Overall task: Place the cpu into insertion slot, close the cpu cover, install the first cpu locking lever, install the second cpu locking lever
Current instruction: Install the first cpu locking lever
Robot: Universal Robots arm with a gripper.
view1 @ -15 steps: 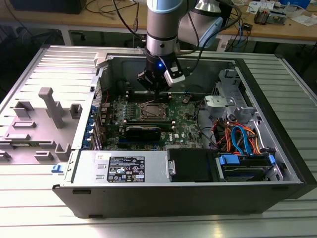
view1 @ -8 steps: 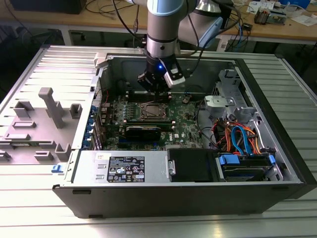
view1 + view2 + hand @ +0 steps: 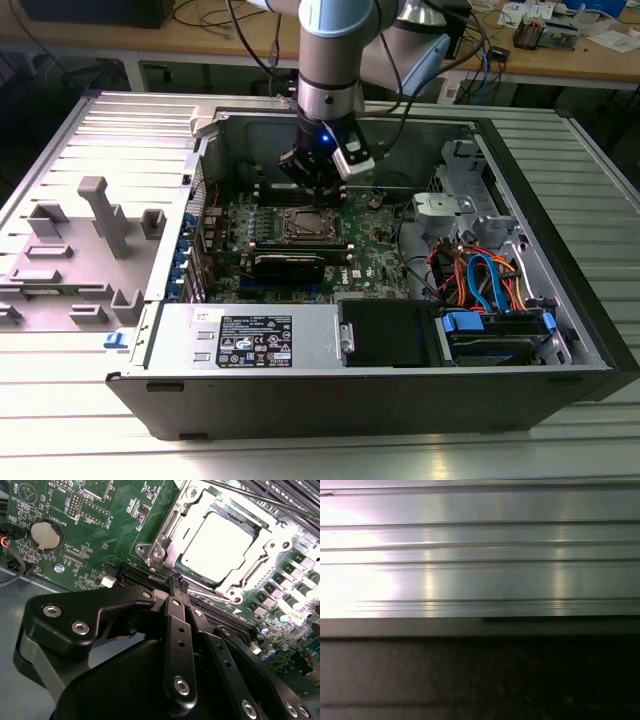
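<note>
Grey ribbed aluminium desk point(image 3: 60, 420) carries an open computer case point(image 3: 560, 300) lying on its side, and from where I stand in the exterior view the arm point(image 3: 330, 60) drops straight down into it from above, wrist vertical, a blue light glowing on the gripper point(image 3: 318, 182). Its tips hang just above the far edge of the insertion slot point(image 3: 305, 225) on the green motherboard point(image 3: 370, 250); the case walls stand well off to either side, with bundled cables point(image 3: 480, 275) toward the exterior view's right. In the second wrist view the gripper point(image 3: 176, 582) shows its black jaws brought together, tips touching or nearly so, with nothing between them. Just beyond the tips lies the cpu point(image 3: 217, 542), flat in the slot, with the cpu cover point(image 3: 170, 530) folded down around it, silvery frame framing the chip. A round coin battery point(image 3: 44, 533) sits well apart on the board. In the first wrist view, ribbed metal point(image 3: 480, 555) runs above a dark band.
</note>
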